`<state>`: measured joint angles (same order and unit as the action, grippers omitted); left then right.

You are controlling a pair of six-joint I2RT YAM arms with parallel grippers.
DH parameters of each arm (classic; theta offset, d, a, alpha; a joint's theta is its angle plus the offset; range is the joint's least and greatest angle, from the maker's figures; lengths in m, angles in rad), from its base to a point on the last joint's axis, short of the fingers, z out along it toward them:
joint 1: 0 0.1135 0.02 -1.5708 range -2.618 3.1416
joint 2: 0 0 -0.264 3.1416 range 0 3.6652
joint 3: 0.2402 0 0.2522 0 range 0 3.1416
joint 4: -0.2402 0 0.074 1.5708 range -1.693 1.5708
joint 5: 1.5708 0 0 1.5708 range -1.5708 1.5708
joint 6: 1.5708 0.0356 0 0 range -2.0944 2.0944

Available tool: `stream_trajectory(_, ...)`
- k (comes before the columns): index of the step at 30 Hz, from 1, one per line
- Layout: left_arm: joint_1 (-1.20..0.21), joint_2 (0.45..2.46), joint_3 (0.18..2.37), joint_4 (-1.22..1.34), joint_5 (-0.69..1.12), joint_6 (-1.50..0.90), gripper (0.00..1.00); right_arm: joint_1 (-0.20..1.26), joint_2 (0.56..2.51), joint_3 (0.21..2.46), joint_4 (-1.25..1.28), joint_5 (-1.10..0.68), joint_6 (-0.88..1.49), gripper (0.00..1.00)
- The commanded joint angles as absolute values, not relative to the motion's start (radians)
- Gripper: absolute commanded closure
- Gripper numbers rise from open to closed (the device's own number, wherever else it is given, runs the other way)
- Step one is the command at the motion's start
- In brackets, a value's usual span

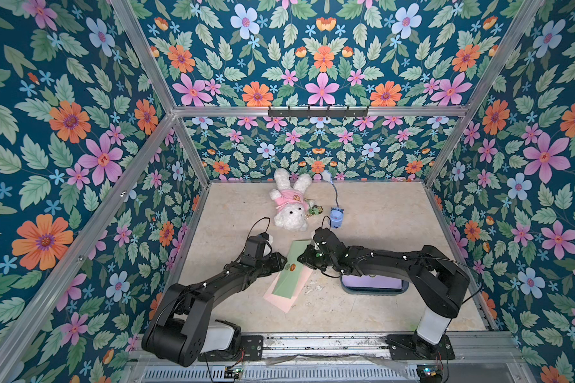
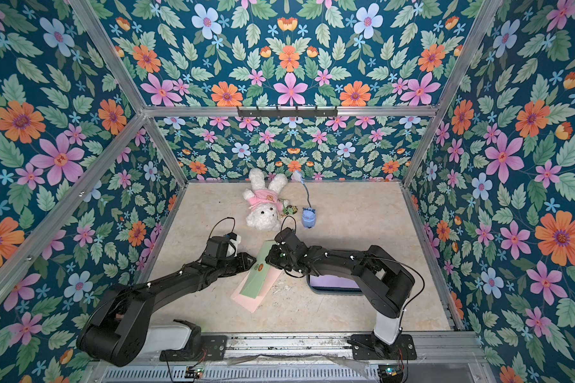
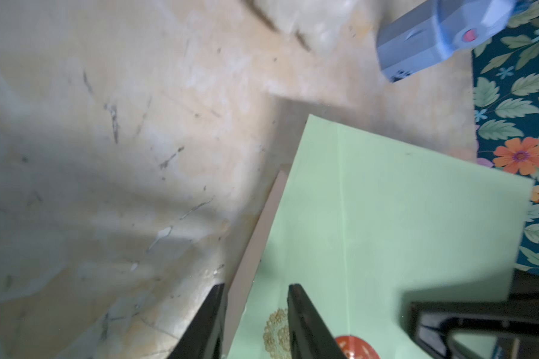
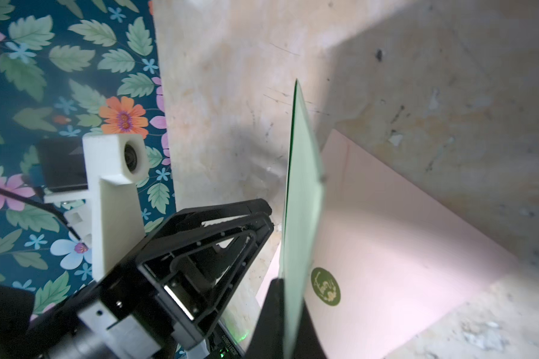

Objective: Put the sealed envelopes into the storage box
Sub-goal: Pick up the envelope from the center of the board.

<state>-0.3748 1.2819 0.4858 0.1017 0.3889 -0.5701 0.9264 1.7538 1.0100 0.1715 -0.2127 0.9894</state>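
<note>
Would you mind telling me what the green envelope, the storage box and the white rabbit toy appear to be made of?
Green envelope: likely matte paper. It is thin and flat, with a sharp fold crease and round sticker seals.
Storage box: probably moulded plastic, judging by the smooth dark teal rim and rounded corners.
Rabbit toy: plush fabric, with fluffy white pile and a pink cloth top.

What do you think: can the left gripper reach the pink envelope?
Probably yes: the left gripper is open at the pink envelope's edge; the right gripper holds the green envelope tilted off it.
</note>
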Motion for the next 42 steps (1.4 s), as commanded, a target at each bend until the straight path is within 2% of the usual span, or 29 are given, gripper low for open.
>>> stream_trajectory(1,-0.373,1.18,0.526,0.055,0.348,-0.571,0.54,0.927,1.69,0.987,0.258,-0.188,0.915,1.0)
stream_trajectory(5,-0.361,1.024,0.587,-0.015,0.307,-0.554,0.41,0.928,1.573,0.956,0.291,-0.147,0.831,1.0)
stream_trajectory(8,-0.351,0.942,0.631,-0.03,0.346,-0.527,0.34,0.928,1.484,0.93,0.306,-0.105,0.737,1.0)
stream_trajectory(14,-0.348,0.886,0.69,0.052,0.618,-0.492,0.33,0.914,1.278,0.815,0.414,-0.059,0.592,1.0)
stream_trajectory(22,-0.348,0.93,0.686,0.261,0.935,-0.583,0.29,0.836,1.059,0.631,0.583,-0.179,0.549,1.0)
stream_trajectory(29,-0.35,0.984,0.709,0.255,0.986,-0.558,0.29,0.836,1.025,0.573,0.676,-0.277,0.554,1.0)
stream_trajectory(34,-0.381,1.017,0.706,0.309,1.057,-0.578,0.36,0.836,1.039,0.575,0.707,-0.28,0.581,1.0)
stream_trajectory(38,-0.439,1.037,0.708,0.283,1.051,-0.545,0.49,0.835,1.071,0.596,0.728,-0.301,0.596,1.0)
stream_trajectory(42,-0.458,1.034,0.715,0.271,1.027,-0.539,0.78,0.835,1.093,0.603,0.736,-0.31,0.603,1.0)
